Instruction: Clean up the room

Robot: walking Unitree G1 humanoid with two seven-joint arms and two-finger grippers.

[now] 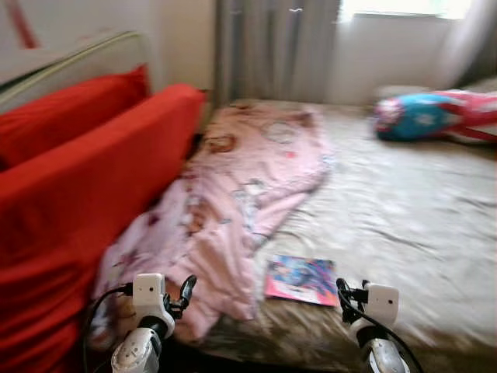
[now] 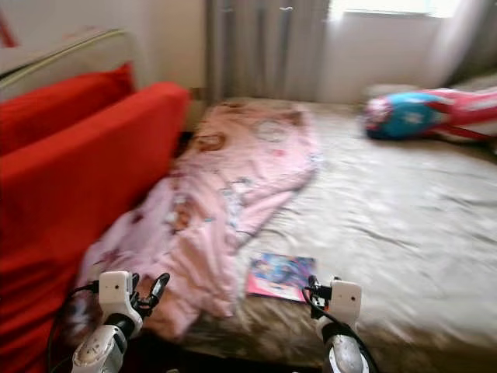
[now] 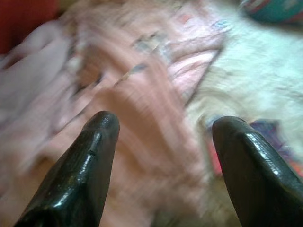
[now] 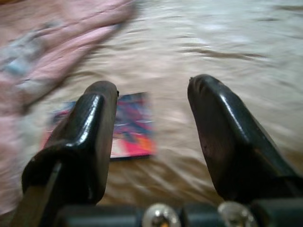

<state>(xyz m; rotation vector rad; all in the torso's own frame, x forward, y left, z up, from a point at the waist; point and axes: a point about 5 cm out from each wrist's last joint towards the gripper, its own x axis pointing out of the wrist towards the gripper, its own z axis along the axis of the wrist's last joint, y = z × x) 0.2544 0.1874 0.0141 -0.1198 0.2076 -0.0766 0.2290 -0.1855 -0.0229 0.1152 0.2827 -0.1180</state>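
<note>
At the bed's (image 1: pixel 404 210) near edge, both my hands hover with fingers spread, holding nothing.
Book (image 1: pixel 301 279) lies flat beside the pink blanket (image 1: pixel 233 194); a blurred view risks my right gripper (image 4: pixel 151 137) snagging the sheet instead, left gripper (image 3: pixel 163 156) the blanket.

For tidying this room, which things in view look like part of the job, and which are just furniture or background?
Likely part of the job:
- pink blanket, rumpled across the bed
- colourful book, lying flat beside the blanket
- blue and pink bundle at the far side
- left claw and right claw, both open, empty

Background:
- red cushions
- bed sheet
- curtain
</note>
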